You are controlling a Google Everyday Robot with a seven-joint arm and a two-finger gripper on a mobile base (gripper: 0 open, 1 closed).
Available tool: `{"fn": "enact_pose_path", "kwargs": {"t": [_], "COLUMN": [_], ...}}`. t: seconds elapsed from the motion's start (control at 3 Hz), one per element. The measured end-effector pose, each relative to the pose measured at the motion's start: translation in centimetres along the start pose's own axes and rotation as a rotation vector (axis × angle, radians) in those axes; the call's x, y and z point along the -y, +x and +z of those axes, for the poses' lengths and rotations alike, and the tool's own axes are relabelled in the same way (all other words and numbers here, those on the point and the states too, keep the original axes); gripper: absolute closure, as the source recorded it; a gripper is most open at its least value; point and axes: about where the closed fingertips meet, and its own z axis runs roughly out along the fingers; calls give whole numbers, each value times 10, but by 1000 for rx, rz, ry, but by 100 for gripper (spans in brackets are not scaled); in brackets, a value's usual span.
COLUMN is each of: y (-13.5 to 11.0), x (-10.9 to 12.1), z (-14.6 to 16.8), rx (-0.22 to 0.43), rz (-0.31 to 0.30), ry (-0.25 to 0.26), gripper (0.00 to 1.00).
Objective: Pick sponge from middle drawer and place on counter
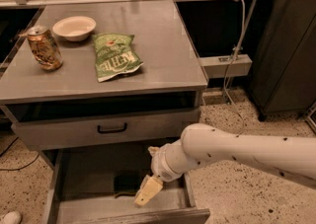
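Grey counter point(163, 40) above a pulled-out drawer point(84, 168).
The gripper point(146, 192) hangs inside, just beside the dark sponge point(126, 183); open or closed, I can't tell.

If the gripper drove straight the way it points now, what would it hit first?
The gripper, low inside the middle drawer and angled down-left, would probably meet the drawer floor just right of the sponge; depth is unclear.

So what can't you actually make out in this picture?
Camera view:
The sponge: only a dark shape in shadow; the gripper, low in the middle drawer, covers its right end.
Drawer's front: partly cut off by the bottom edge.
Under the counter: too dark.
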Motion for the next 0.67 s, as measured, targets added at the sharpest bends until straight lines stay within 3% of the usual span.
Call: {"fn": "enact_pose_path", "kwargs": {"t": [0.33, 0.67], "y": [0, 2], "x": [0, 2], "z": [0, 28], "rx": [0, 22], "rz": [0, -22], "ry": [0, -13], "gripper": [0, 0]}}
